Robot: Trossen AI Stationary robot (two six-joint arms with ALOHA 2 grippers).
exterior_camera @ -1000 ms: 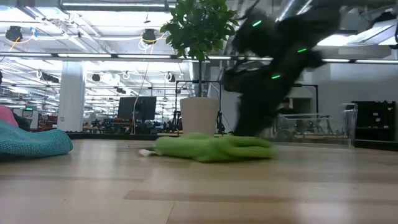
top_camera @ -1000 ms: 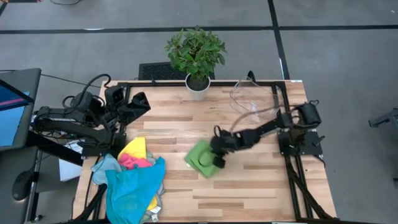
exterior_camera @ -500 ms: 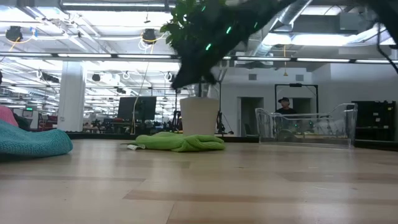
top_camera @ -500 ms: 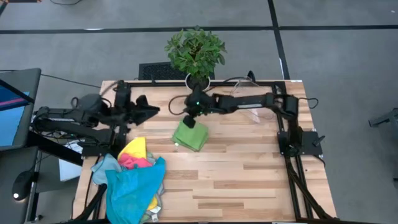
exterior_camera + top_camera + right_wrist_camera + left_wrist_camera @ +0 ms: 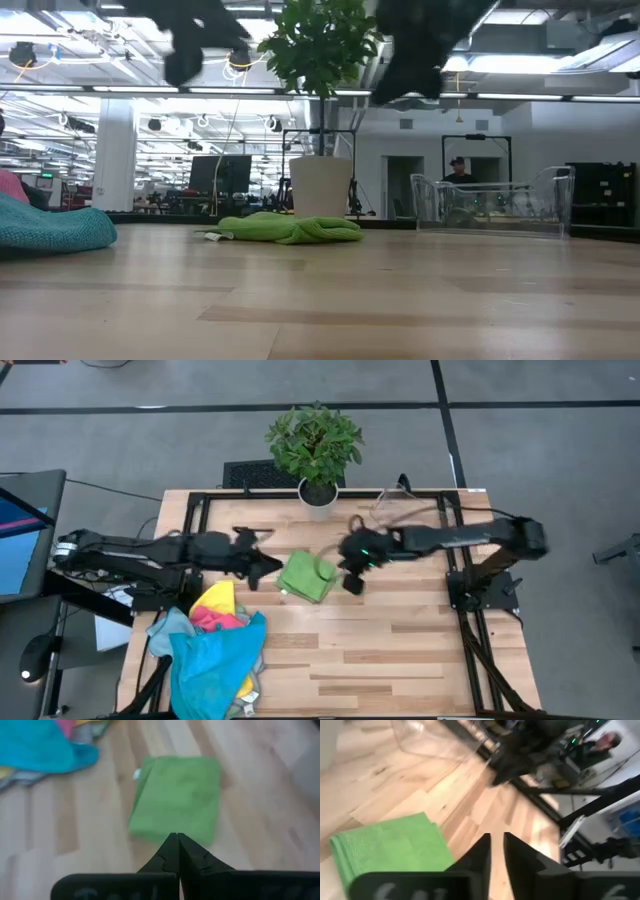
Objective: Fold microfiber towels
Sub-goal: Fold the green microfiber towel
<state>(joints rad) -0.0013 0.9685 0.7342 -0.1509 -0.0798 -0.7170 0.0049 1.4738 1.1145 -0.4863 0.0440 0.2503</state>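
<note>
A bright green microfiber towel point(image 5: 307, 576) lies folded flat on the wooden table, just in front of the plant pot point(image 5: 318, 499); it also shows in the low view point(image 5: 290, 229). My left gripper point(image 5: 264, 564) hangs above the table just left of it, its fingers point(image 5: 495, 836) a narrow gap apart with nothing between them. My right gripper point(image 5: 350, 576) hovers just right of the towel point(image 5: 177, 797), shut point(image 5: 177, 836), holding nothing. A heap of more towels point(image 5: 215, 648) in blue, pink and yellow lies at the near left.
A potted plant point(image 5: 315, 445) stands at the far edge's middle. A clear plastic bin point(image 5: 495, 205) sits at the far right. Bare wood stretches across the table's near right part. A laptop point(image 5: 20, 530) stands off the table's left side. A person point(image 5: 457, 170) stands far back in the room.
The green towel has slid from the table's middle toward the far left and now rests in front of the plant. My right gripper went with it, then rose and drew back to its right. My left gripper has come down and rightward toward the towel, tipping closer to level.
</note>
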